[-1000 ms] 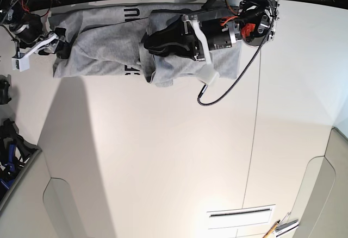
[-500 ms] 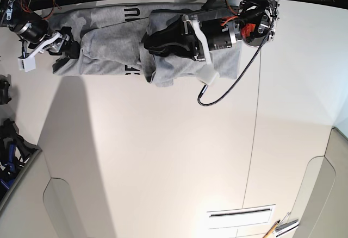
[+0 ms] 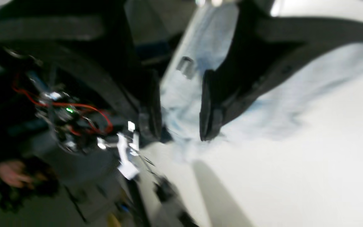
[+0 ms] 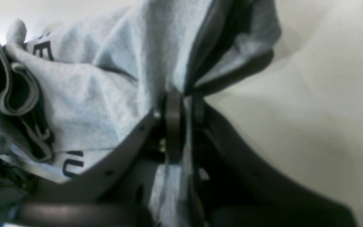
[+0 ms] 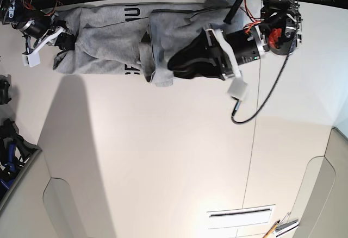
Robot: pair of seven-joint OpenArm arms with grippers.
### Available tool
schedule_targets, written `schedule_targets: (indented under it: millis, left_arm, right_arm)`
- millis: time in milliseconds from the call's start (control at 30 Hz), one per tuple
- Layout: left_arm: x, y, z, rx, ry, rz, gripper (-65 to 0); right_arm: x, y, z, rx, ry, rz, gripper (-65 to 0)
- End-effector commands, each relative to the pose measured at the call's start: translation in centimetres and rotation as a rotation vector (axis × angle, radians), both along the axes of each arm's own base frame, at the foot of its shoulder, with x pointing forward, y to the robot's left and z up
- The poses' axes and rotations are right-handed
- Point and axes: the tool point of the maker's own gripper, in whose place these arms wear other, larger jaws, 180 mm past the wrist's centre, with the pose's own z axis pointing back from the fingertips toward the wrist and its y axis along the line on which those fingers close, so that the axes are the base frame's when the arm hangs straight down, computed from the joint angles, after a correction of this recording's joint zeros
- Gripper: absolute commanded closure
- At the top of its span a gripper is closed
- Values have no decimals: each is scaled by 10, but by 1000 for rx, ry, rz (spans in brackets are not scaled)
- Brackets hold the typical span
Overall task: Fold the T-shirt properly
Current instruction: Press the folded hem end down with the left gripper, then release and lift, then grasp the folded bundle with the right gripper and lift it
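**Grey cotton bunched along the far edge, one pincer pinching, one hanging apart**

Grey heather fabric is pretty much the whole story here. The T-shirt [image 5: 114, 42] lies rumpled in a long strip along the far edge of the white worktop [image 5: 174, 156], partly doubled over itself, with bits of black lettering peeking out at the folds.

The right pincer [image 4: 181, 104] has its jaws together on a fold at the shirt's end, cloth squeezed between them, and the fabric drapes away from that pinch in a tent. That looks like a hold meant for dragging or lifting this end over, so the strip can be folded shorter.

The left pincer [image 5: 176, 64] sits over the other half of the shirt with its jaws apart, cloth visible in the gap in its wrist view but nothing clamped. It's probably moving out of the way.

Around it: a looping black cable [image 5: 261, 107] trails from the left arm onto the bare worktop, and dark clutter [image 5: 11, 145] sits off the near-left corner. The main obstacle is probably the left arm itself, still hovering over the fabric where a fold would land.
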Motion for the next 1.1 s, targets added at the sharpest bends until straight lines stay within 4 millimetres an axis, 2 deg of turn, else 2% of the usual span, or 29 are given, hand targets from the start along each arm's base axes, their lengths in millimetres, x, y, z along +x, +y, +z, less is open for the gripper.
schedule_targets:
  millis: [0, 200, 267, 333, 367, 467, 600, 700, 800, 933, 1067]
  left_arm:
    - [3, 10, 7, 0, -31, 27, -241]
    - [7, 87, -32, 227, 29, 221, -230]
    - [6, 112, -47, 287, 59, 293, -157]
    - [5, 136, -63, 347, 93, 360, -39]
    - [4, 147, -72, 373, 112, 388, 0]
    - [-2, 170, -98, 429, 172, 449, 0]
    - [-17, 180, -132, 465, 274, 460, 0]
    - [-27, 184, -149, 465, 332, 464, 0]
    - [-31, 184, -154, 460, 353, 464, 0]
    - [-31, 184, -154, 460, 353, 465, 0]
    - [-31, 184, -154, 459, 353, 464, 0]
  right_arm:
    - [2, -2, 7, -6, -17, 12, 0]
    - [19, 14, 44, -5, -155, 95, 0]
    - [26, 19, 61, -22, -210, 118, 0]
    - [32, 23, 77, -49, -260, 144, 0]
    - [34, 26, 85, -62, -283, 157, 0]
    - [36, 37, 107, -63, -340, 198, 0]
    - [33, 63, 123, -16, -391, 281, 0]
    - [28, 100, 128, 80, -405, 338, 0]
    - [20, 147, 128, 195, -404, 406, 0]
    - [5, 211, 139, 347, -416, 524, 0]
    - [-4, 256, 149, 404, -445, 627, 0]
